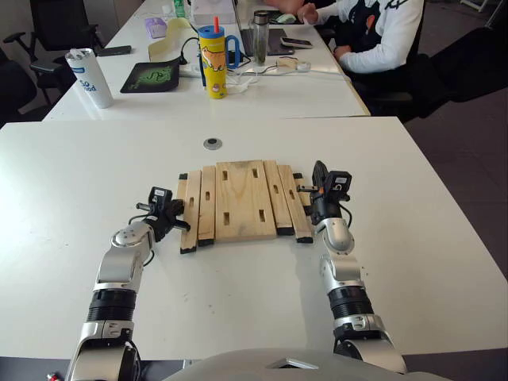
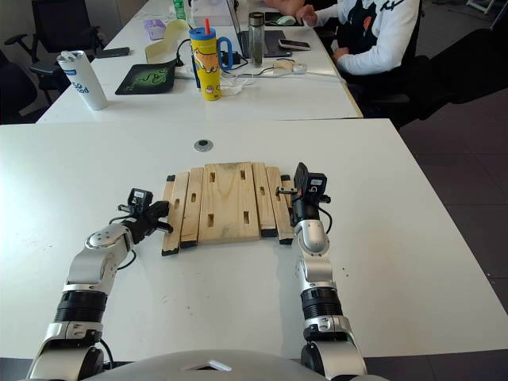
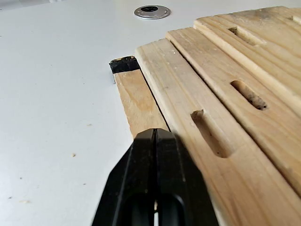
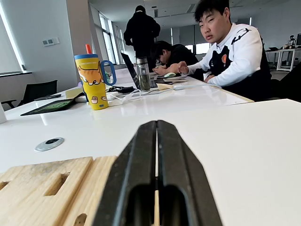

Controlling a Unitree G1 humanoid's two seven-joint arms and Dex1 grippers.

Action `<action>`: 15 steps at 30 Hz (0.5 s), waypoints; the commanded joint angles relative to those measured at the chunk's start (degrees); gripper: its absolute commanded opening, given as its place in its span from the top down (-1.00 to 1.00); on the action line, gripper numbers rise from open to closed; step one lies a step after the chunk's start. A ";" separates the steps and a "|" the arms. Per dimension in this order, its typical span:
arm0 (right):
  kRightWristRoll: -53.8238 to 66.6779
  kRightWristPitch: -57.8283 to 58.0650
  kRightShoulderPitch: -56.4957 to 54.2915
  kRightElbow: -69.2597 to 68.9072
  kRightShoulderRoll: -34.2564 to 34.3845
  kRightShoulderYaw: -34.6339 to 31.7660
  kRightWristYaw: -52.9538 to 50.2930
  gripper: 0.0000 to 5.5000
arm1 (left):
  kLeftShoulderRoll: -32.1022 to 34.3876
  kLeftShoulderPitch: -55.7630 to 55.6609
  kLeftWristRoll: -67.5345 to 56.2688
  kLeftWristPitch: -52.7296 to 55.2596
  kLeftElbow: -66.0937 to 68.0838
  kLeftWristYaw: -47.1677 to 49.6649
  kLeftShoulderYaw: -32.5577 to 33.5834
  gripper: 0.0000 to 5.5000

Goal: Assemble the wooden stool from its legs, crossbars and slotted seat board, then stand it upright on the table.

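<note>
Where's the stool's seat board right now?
In the eye views the slotted seat board lies flat mid-table, slats either side, between the left gripper and right gripper, just before the round grommet.

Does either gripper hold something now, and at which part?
Nothing is held: the left gripper and right gripper are shut and empty, near the wooden slats.
</note>
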 commanded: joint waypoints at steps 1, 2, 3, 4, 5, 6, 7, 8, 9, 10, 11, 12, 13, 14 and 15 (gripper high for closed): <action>-0.68 -0.22 0.38 0.26 0.13 0.13 -0.46 1.00 | 0.79 -0.37 1.00 0.10 1.41 0.26 -0.02 0.99; -0.69 -0.25 0.37 0.29 0.11 0.10 -0.47 1.00 | 0.74 -0.45 1.00 -0.09 1.50 0.28 0.05 0.99; -0.70 -0.27 0.37 0.31 0.08 0.09 -0.48 1.00 | 0.63 -0.54 0.92 -0.27 1.43 0.30 0.14 0.99; -0.71 -0.29 0.36 0.33 0.06 0.09 -0.48 1.00 | 0.57 -0.61 0.86 -0.32 1.35 0.33 0.21 0.99; -0.68 -0.31 0.18 0.57 0.03 0.08 -0.42 1.00 | 0.53 -0.63 0.84 -0.38 1.34 0.43 0.29 0.99; -0.67 -0.33 0.04 0.75 0.01 0.08 -0.38 1.00 | 0.49 -0.64 0.81 -0.48 1.31 0.54 0.39 0.99; -0.66 -0.34 -0.05 0.86 0.00 0.08 -0.35 1.00 | 0.40 -0.69 0.60 -0.67 1.17 0.58 0.62 0.99; -0.65 -0.37 -0.10 0.92 -0.01 0.08 -0.35 1.00 | 0.26 -0.74 0.19 -0.77 0.75 0.49 0.93 0.99; -0.65 -0.39 -0.11 0.94 -0.01 0.08 -0.36 1.00 | 0.16 -0.77 -0.21 -0.84 0.34 0.34 1.18 0.99; -0.64 -0.43 -0.11 0.99 -0.01 0.08 -0.36 1.00 | 0.26 -0.80 -0.63 -0.86 -0.28 -0.11 1.37 0.99; -0.64 -0.45 -0.12 1.02 -0.01 0.08 -0.37 1.00 | 0.51 -0.82 -1.02 -0.70 -0.95 -0.61 1.58 0.99; -0.64 -0.46 -0.10 1.03 0.00 0.10 -0.35 1.00 | 1.01 -0.84 -1.66 -0.38 -1.84 -1.47 1.89 0.99; -0.62 -0.47 -0.08 1.04 0.00 0.12 -0.32 1.00 | 1.67 -0.69 -2.63 0.33 -3.02 -2.83 2.24 0.99; -0.61 -0.46 -0.07 1.05 0.00 0.13 -0.31 1.00 | 2.27 -0.47 -3.31 1.09 -3.99 -3.83 2.53 0.99; -0.60 -0.44 -0.06 1.05 0.01 0.14 -0.30 1.00 | 2.93 -0.13 -3.72 1.82 -4.88 -4.74 2.66 0.99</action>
